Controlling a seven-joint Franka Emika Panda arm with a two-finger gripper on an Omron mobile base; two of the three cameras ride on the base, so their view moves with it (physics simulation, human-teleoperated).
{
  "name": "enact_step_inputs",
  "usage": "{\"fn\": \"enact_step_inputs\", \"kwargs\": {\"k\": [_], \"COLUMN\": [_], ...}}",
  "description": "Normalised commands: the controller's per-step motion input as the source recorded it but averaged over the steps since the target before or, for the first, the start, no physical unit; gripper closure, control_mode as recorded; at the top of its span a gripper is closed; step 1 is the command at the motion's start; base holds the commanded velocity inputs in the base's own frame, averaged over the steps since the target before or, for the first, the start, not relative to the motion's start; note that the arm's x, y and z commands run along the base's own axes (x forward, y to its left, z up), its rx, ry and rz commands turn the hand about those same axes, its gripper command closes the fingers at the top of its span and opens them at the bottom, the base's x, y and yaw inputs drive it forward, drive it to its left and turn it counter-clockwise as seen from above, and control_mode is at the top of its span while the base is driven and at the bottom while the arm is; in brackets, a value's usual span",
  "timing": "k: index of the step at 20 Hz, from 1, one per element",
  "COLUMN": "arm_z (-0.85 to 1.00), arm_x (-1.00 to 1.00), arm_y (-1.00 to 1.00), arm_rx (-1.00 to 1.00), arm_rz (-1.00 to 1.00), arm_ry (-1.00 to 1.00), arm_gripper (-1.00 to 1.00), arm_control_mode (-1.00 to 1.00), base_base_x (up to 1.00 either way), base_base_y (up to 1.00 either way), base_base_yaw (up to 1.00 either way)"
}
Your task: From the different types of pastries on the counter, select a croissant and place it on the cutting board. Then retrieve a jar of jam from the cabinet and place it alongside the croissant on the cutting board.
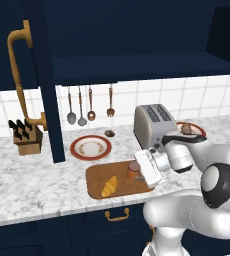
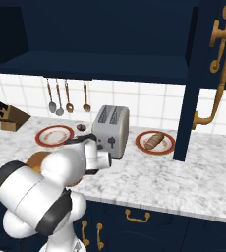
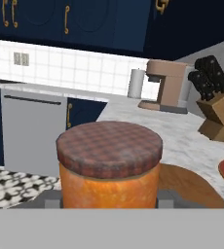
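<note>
Left base view shows the flat brown wooden cutting board (image 1: 118, 180) lying on the white and grey marbled table (image 1: 32, 185), with the small golden-yellow crescent croissant (image 1: 109, 186) resting on its near left part, so the first half of the task looks done. Just right of the croissant, the small orange-brown jar of jam with its darker lid (image 1: 133, 170) stands upright over the board's right part, directly in front of the white arm's two-finger gripper (image 1: 141, 171). In the hand view the jar (image 3: 109, 165) fills the centre, with grey pads pressed at both lower sides; I judge the jaws clenched on the jar to keep it upright while it is set beside the croissant, apart from it. Whether its base already touches the board cannot be told. The dark navy cabinet door (image 1: 49, 80) with its brass tubular handle (image 1: 21, 75) hangs open.
</note>
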Motion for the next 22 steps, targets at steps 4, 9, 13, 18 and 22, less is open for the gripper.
{"fn": "enact_step_inputs", "kwargs": {"k": [4, 9, 13, 18, 22], "arm_z": [-0.09, -0.13, -0.11, -0.22, -0.11], "arm_x": [0.01, 0.0, 0.0, 0.01, 0.11], "arm_y": [0.08, 0.02, 0.0, 0.05, 0.1], "arm_rx": [0.11, 0.0, 0.0, 0.0, 0.0], "arm_rz": [0.0, 0.0, 0.0, 0.0, -0.02], "arm_ry": [0.03, 0.0, 0.0, 0.02, 0.01], "arm_gripper": [1.0, 1.0, 1.0, 1.0, 1.0], "arm_control_mode": [-1.0, -1.0, -1.0, -1.0, -1.0], "base_base_x": [0.0, 0.0, 0.0, 0.0, 0.0], "base_base_y": [0.0, 0.0, 0.0, 0.0, 0.0], "base_base_yaw": [0.0, 0.0, 0.0, 0.0, 0.0]}}
